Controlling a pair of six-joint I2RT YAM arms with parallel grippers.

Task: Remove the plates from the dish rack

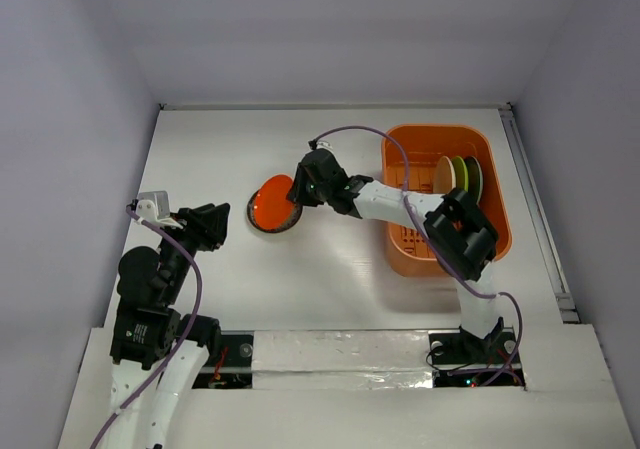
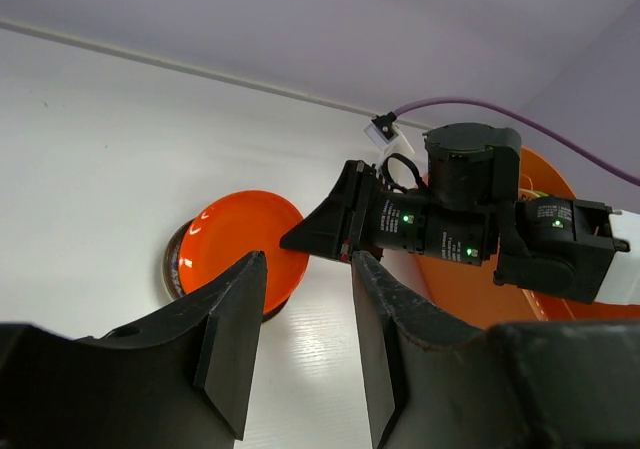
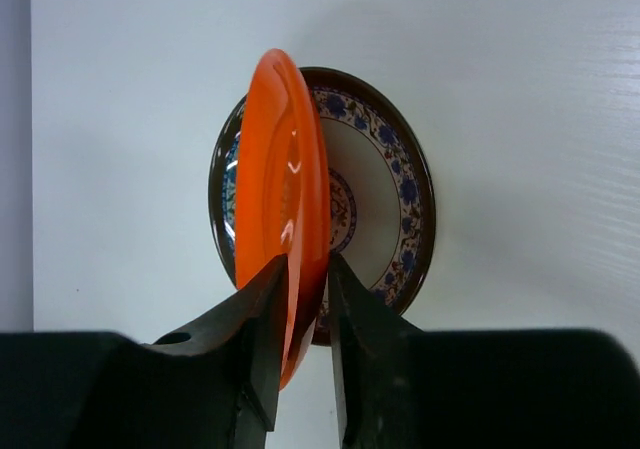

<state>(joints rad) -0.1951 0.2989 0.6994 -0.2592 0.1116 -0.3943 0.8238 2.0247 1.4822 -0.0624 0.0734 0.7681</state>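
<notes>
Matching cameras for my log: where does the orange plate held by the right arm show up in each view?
Top external: orange plate left of centre, left of the dish rack, held by the right claw.
Left wrist: centre-left, beyond the open left claw.
Right wrist: centre, edge-on, pinched in the claw.
Shared landmark: the blue-patterned plate under it, only a dark rim in the other two views.
</notes>
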